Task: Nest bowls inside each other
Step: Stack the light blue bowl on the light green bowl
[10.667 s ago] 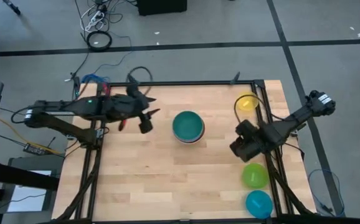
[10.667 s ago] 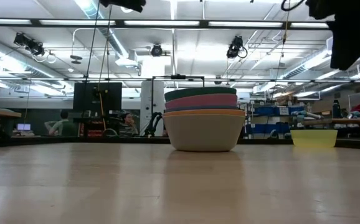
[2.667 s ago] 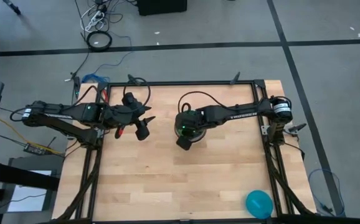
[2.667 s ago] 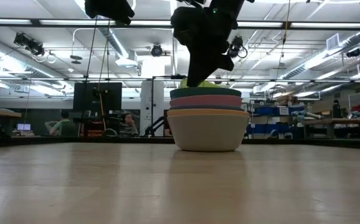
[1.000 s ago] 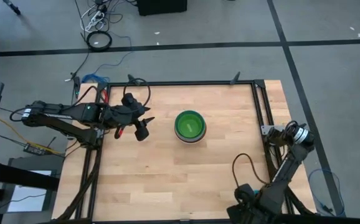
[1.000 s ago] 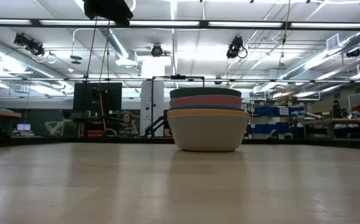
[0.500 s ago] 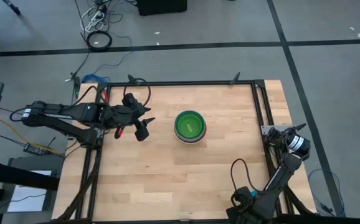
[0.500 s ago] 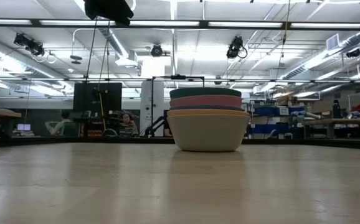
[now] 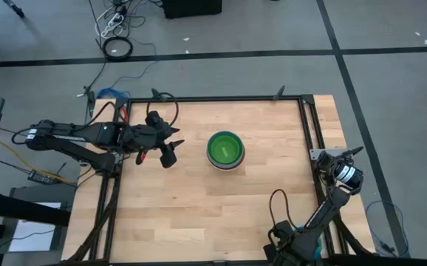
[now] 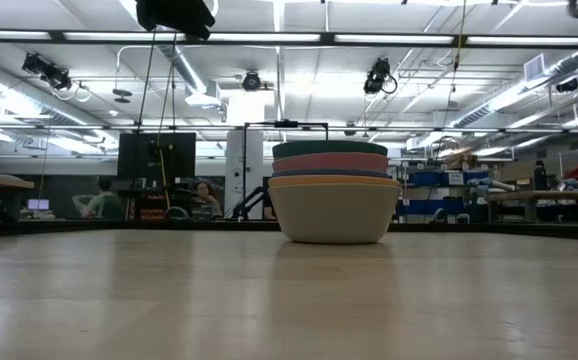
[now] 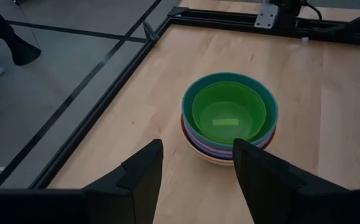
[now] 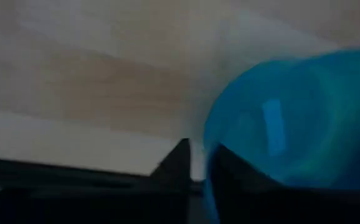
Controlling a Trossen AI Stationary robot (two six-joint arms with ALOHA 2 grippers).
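A stack of nested bowls (image 9: 224,150) stands mid-table on its grey-white bottom bowl (image 10: 331,215), with the lime green bowl (image 11: 228,113) innermost. My left gripper (image 11: 195,180) hovers open, left of the stack and above table height (image 9: 169,152), with nothing between its fingers. My right gripper (image 9: 293,247) points down at the near right corner and covers the cyan bowl in the high view. In the blurred right wrist view the cyan bowl (image 12: 292,118) is at the right of the frame, and my right gripper (image 12: 198,152) is shut on it. My right gripper has the cyan bowl's rim (image 12: 206,143) between its two fingers, one finger (image 12: 179,163) outside the wall and the other inside the bowl. The fingers come from above, pointing down. Blur hides whether the bowl's base is on the table.
A black metal frame (image 9: 308,140) runs along the table's edges. Cables (image 9: 162,100) lie by the far left corner. Bare wood (image 9: 199,214) spreads between the stack and the near edge. A person's leg (image 11: 5,31) shows on the floor beyond the table.
My right arm has folded lower over the near right corner, and its gripper has gone down there. The stack has gained the lime green bowl, and my left arm has kept nearly still.
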